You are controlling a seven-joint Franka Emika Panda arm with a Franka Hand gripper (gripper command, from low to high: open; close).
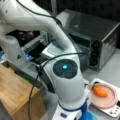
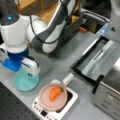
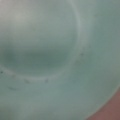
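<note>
Wrist view: filled almost wholly by a pale turquoise round plate (image 3: 50, 50), its inner well and broad rim seen from close above; a reddish-pink sliver shows at the lower right corner; no fingers show. Gripper (image 2: 30, 72): in a front view, the white and blue hand stands low over the same turquoise plate (image 2: 25, 83), at or just above its far rim; whether it is released, clenched or grasping anything cannot be told. Turquoise plate: lies flat on the grey surface (image 2: 60, 65), nothing seen in it. Orange carrot-shaped piece (image 2: 55, 92), green at one end: lies in a shallow pink round dish (image 2: 47, 101), apart from the gripper, in both front views (image 1: 100, 91). Pink dish: sits on a white flat scale-like base with buttons (image 2: 42, 112), just beside the turquoise plate. Silver toaster oven (image 1: 100, 37): door open. Progress, as judged: carrot not lifted; turquoise plate not yet loaded.
</note>
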